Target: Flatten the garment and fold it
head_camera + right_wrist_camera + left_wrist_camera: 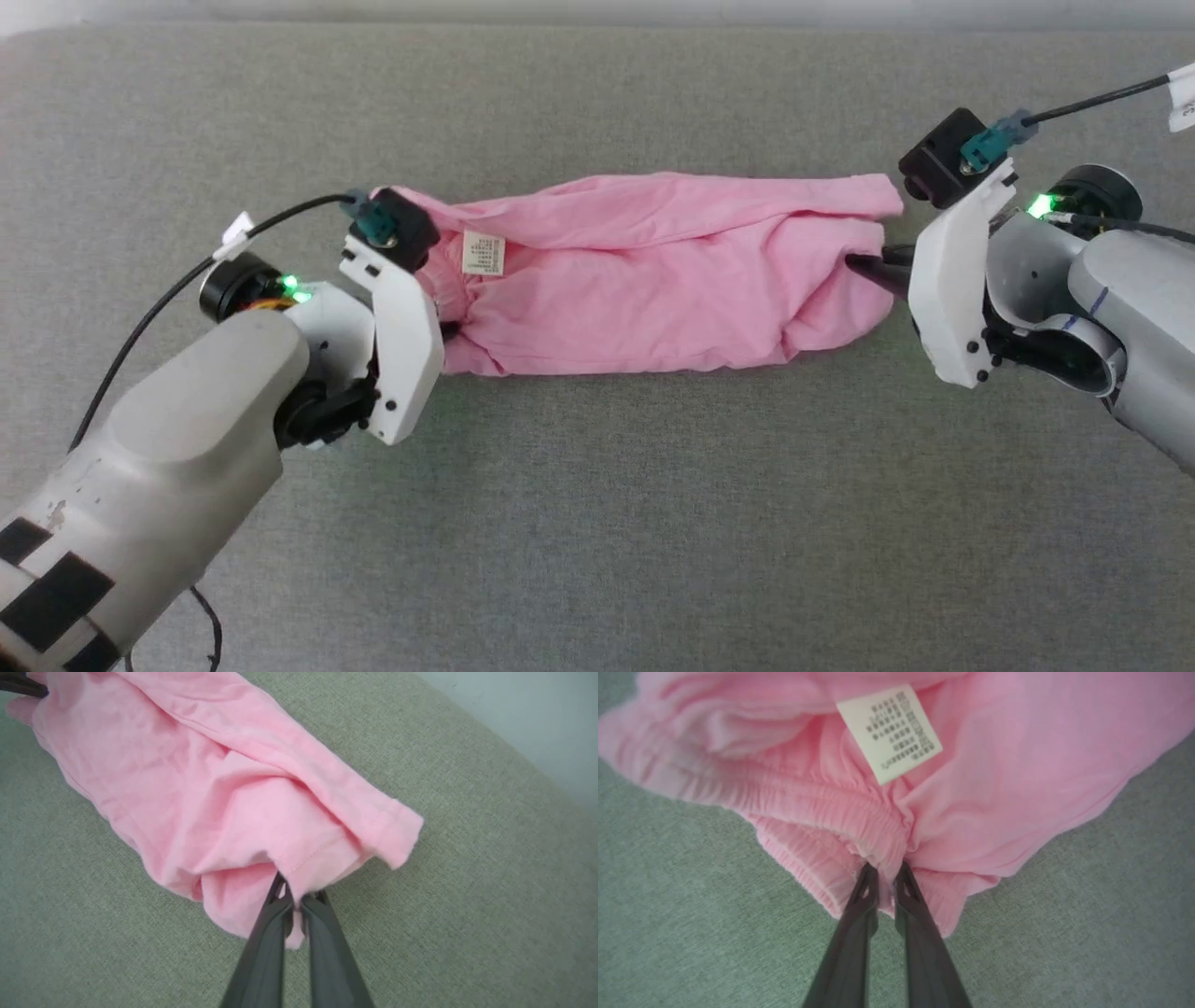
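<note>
Head camera high above the garment (653, 280); both wrist cameras close at opposite ends.

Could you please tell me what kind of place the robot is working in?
Likely an indoor robot workspace, perhaps a padded bench or bed: a broad grey woven surface, a pink garment lying on it, and a plain pale wall beyond its edge.

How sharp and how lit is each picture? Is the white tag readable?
Head view: soft even light, the light pink thin fabric garment sharp. Left wrist view: small white sewn-in tag blurred, print unreadable. Right wrist view: no glare, soft shadows.
</note>
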`<state>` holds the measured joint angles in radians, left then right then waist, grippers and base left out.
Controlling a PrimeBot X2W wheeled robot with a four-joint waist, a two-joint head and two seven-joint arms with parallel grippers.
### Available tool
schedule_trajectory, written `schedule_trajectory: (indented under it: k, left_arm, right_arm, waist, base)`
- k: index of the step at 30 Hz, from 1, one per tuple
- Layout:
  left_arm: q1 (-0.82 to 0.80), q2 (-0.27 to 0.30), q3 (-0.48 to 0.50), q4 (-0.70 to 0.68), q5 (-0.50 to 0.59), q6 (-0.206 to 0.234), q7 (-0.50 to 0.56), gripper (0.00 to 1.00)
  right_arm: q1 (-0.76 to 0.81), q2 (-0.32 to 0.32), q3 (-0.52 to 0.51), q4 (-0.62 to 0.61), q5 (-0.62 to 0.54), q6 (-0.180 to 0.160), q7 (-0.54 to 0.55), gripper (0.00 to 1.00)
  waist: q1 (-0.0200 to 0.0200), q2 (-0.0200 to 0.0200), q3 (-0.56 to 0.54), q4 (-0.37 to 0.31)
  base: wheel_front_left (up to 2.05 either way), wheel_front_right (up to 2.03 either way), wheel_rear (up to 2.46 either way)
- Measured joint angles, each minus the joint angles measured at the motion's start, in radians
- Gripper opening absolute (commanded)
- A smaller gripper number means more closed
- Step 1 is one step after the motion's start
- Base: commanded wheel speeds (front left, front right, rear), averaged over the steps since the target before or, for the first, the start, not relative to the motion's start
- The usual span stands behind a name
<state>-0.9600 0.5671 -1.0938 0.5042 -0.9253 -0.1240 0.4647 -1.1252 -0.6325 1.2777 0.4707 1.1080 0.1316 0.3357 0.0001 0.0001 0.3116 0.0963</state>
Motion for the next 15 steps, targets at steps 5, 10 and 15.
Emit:
schedule_trajectory:
  k: [5,10,15]
  left_arm:
    - [0.025,0.056,-0.032,-0.071,-0.042,0.000,-0.053,0.00]
    - [0.071,0.116,-0.049,-0.152,-0.091,0.000,-0.078,0.00]
    - [0.144,0.154,-0.076,-0.208,-0.095,0.000,-0.113,0.00]
  right_arm:
    - [0.026,-0.058,0.000,-0.079,-0.001,0.000,-0.039,0.00]
    - [0.102,-0.156,0.000,-0.188,-0.009,0.000,-0.066,0.00]
    - [0.215,-0.236,0.001,-0.295,-0.008,0.000,-0.101,0.00]
  waist:
    - [-0.0001,-0.0001,-0.052,0.003]
    - [-0.0002,0.0000,-0.105,0.005]
    - [-0.0003,0.0000,-0.149,0.004]
  base:
    - [0.00,0.00,0.00]
    - [0.00,0.00,0.00]
    - [0.00,0.00,0.00]
